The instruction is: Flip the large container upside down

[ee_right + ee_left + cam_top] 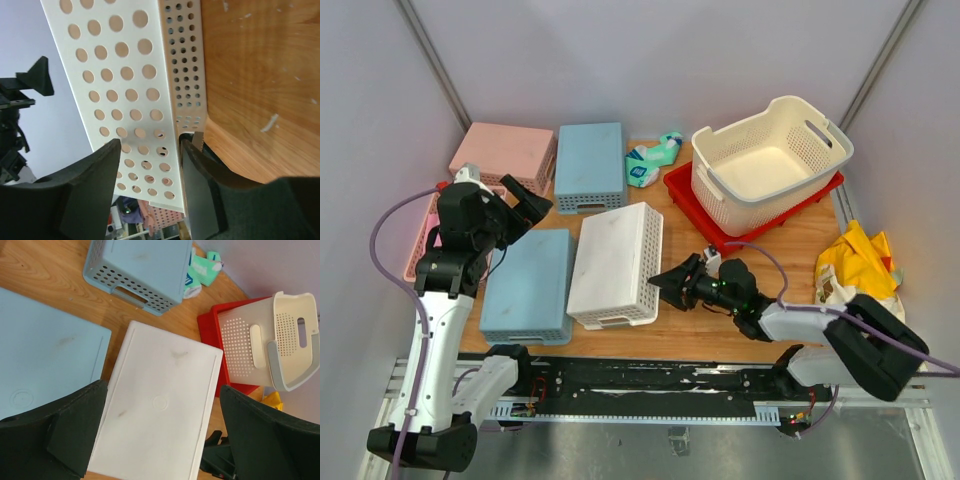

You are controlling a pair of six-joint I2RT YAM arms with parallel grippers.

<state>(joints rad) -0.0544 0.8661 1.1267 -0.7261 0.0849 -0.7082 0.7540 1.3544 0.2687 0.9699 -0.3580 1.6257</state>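
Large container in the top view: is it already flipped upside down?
No, the large container sits on the red tray with its open mouth facing up, its inner floor visible.

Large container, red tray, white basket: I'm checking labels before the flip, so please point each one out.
Large container (pixel 790 200), top external view, perforated near wall.
Red tray (pixel 682 192), top external view, bare left end.
White basket (pixel 615 260), top external view, upturned base.
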